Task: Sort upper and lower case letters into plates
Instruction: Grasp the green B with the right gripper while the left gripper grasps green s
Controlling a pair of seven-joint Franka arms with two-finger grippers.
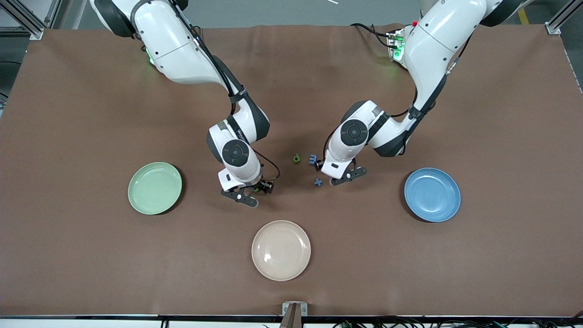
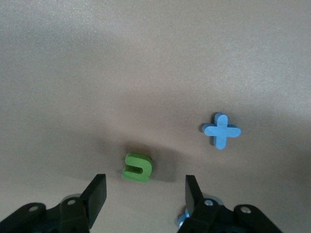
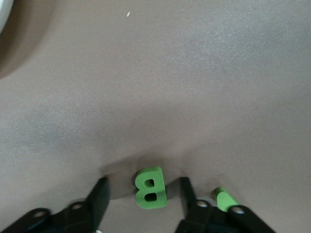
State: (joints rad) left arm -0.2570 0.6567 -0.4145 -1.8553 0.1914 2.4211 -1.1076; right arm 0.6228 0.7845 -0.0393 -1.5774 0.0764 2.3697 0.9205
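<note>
Cream-beige round plate (image 1: 281, 250) sits lowest in the front view, at the middle of the frame, bare on the brown cloth-covered table (image 1: 91, 255). Higher up, toward the right arm's end of the table, lies the pale mint green round plate (image 1: 155, 187); level with it, toward the left arm's end, lies the medium blue round plate (image 1: 432, 194). Neither plate holds anything.

At the centre of the frame, between the two arms, lie three small foam pieces: a green d-shaped letter (image 1: 297, 158), a blue m-shaped letter (image 1: 313, 159) just beside it, and a blue cross-shaped piece (image 1: 318, 182) nearer the camera than both.

Low over the cloth close to that cross is the left gripper (image 2: 145, 183). Its black fingers (image 2: 99, 187) stand apart on either side of a small green curved foam letter (image 2: 137, 167), with bare cloth showing on both sides, so nothing is grasped.

Between the mint plate and the central letters, just above the cream plate in the frame, is the right gripper (image 3: 145, 187), also down at the table. Its fingers (image 3: 103, 191) straddle a green foam capital B (image 3: 149, 188) lying flat, with a gap at each side; the jaws are released and not touching it. Another green foam scrap (image 3: 224, 199) shows just outside one finger.
</note>
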